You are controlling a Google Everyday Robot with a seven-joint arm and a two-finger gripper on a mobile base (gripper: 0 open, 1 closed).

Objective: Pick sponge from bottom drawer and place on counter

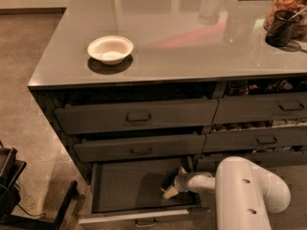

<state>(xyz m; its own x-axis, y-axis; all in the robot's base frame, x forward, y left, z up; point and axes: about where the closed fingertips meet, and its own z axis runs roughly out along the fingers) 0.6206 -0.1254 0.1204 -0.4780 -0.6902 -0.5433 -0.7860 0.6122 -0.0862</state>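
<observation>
The bottom drawer (pixel 124 188) is pulled open below the two similar drawers on the left side. My gripper (pixel 171 185) reaches into its right part from the white arm (pixel 240 195) at the lower right. A small dark shape with a yellow-tan edge, the sponge (pixel 168 183), lies right at the gripper's tip on the drawer floor. I cannot tell whether it is held. The glossy grey counter (pixel 192 37) spans the top above the drawers.
A white bowl (pixel 110 49) stands on the counter's left front. A dark cup (pixel 282 28) and a jar (pixel 288 4) stand at the right back. Right-hand drawers (pixel 259 110) are slightly open. A dark stand (pixel 12 186) is on the floor at left.
</observation>
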